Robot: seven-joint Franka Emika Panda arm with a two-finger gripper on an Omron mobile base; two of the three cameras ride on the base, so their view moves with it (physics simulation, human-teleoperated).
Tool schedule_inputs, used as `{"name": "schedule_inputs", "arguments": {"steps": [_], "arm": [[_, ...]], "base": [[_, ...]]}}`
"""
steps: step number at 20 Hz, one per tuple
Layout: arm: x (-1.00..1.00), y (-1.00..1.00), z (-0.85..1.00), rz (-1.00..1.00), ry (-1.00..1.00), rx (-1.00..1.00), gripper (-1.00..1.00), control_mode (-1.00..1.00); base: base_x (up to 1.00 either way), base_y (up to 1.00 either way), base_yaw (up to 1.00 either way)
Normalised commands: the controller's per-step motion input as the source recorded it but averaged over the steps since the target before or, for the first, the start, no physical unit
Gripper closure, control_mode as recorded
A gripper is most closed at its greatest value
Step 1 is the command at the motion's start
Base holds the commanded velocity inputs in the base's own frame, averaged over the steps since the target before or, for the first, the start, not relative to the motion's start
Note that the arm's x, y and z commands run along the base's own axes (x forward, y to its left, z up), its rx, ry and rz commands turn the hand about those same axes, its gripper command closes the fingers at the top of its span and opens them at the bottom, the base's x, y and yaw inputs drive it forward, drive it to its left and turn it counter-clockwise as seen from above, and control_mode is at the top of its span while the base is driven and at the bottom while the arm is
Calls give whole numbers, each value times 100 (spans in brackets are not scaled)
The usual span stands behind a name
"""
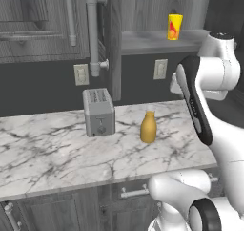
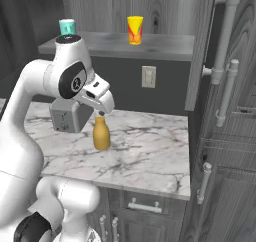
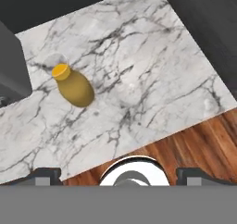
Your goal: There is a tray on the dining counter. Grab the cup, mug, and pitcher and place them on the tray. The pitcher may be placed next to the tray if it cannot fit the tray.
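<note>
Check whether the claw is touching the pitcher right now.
Apart. In the hand view the pitcher stands on the marble worktop well up from the open claw, with bare marble between them.

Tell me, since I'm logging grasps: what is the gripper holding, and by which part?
Nothing. The gripper is open, with the pitcher standing free on the worktop.

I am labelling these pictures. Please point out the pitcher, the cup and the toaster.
pitcher [image 1: 148, 130]: left base view, on its rounded body.
cup [image 2: 135, 31]: right base view, on its side by the red mark.
toaster [image 1: 99, 113]: left base view, on its grey front face.
</note>
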Motion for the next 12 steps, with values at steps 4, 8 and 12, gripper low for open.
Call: {"name": "schedule_inputs", "arguments": {"steps": [4, 8, 12], "arm": [[-26, -19, 34, -31, -20, 18, -100, -100], [-17, -11, 48, -31, -27, 20, -100, -100], [-1, 0, 53, -23, -34, 19, -100, -100]], "base": [[0, 0, 0], [0, 0, 0], [0, 0, 0]]}}
